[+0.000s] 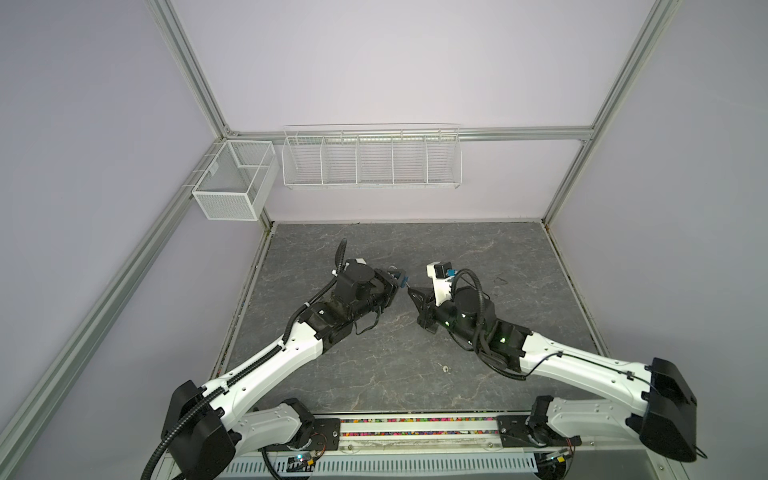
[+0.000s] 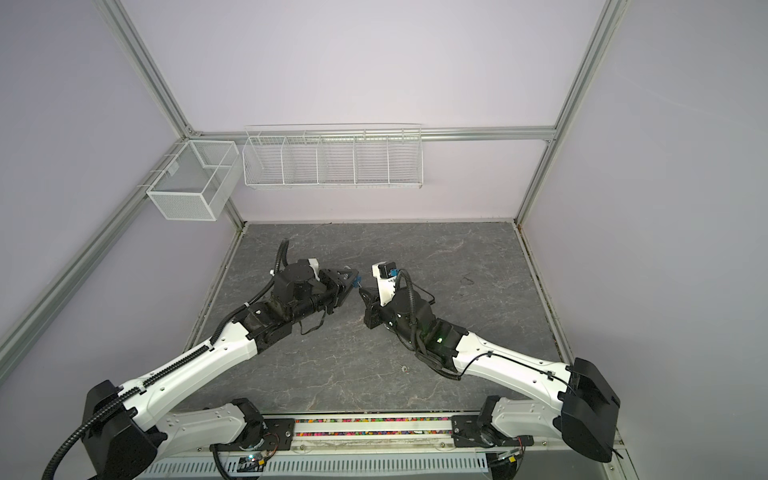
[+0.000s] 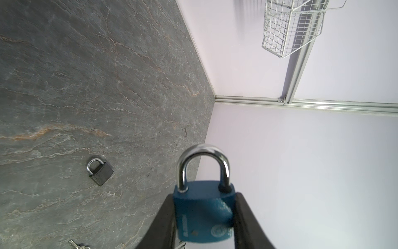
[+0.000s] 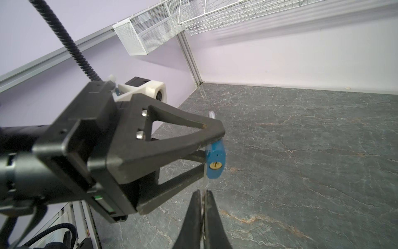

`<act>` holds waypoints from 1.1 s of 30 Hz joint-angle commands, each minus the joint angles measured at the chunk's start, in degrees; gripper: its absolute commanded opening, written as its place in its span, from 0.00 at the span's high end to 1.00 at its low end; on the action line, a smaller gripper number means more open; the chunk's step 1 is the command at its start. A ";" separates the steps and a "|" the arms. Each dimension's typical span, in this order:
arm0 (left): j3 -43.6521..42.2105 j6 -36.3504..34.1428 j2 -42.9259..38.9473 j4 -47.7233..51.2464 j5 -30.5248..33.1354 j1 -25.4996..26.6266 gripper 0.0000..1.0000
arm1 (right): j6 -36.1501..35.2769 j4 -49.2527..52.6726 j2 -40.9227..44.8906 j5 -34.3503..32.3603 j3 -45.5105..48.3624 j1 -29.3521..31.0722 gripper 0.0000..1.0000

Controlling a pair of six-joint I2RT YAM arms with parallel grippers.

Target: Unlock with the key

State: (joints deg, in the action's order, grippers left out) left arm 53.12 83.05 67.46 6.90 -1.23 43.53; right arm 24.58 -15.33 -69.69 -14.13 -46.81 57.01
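Top views: the grey stone surface [image 1: 374, 374] is mostly bare, with open room on all sides of the arms. Walls close the far, left and right edges. A wire rack [image 1: 372, 160] and a mesh basket [image 1: 235, 183] hang on the walls above the far left corner, well apart from the arms. Both arms meet mid-surface, tips nearly touching. The left gripper [image 1: 398, 283] carries a blue padlock [image 1: 404, 281], lifted off the surface. The right gripper [image 1: 410, 293] points at it, jaws together. The layout is the same in both top views [image 2: 360, 293].

Left wrist: the left gripper [image 3: 204, 199] is narrowed onto the blue padlock [image 3: 203, 215], one finger on each side of the body. The shackle [image 3: 202, 166] is seated in both holes and sticks out past the fingertips. A grey padlock [image 3: 100, 171] lies flat on the surface, alone with clear room round it. A silver key-like piece [image 3: 78, 246] is cut off by the frame edge.

Right wrist: the right gripper [image 4: 203, 194] is pinched tight on a thin key [image 4: 203, 186], seen edge-on, blade aimed at the blue padlock [image 4: 215, 172]. The brass keyhole [image 4: 216, 165] is visible with nothing in it. The key tip is just beside the lock body; I cannot tell if they touch. Past the lock the surface is open out to the far wall.
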 commanded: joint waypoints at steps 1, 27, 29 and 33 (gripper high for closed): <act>2.85 -1.30 -0.15 -1.81 -0.37 0.23 0.93 | -0.33 -1.27 -0.51 -0.83 -0.22 -0.53 0.94; 4.80 -3.17 1.49 0.09 -2.02 0.74 0.94 | -0.32 -1.04 -1.21 0.65 -2.14 -3.01 0.94; 4.63 -3.15 1.47 -0.12 -2.27 0.78 0.94 | -0.73 -1.17 -1.08 0.86 -2.45 -3.04 0.94; 4.38 -3.04 1.41 -0.43 -2.07 0.76 0.94 | -0.82 -1.04 -0.63 0.66 -2.67 -3.06 0.94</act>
State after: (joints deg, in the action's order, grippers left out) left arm 55.68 80.44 68.69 7.38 -1.56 43.64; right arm 24.69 -14.85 -70.96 -13.30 -47.70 54.57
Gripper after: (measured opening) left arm 0.361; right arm 0.066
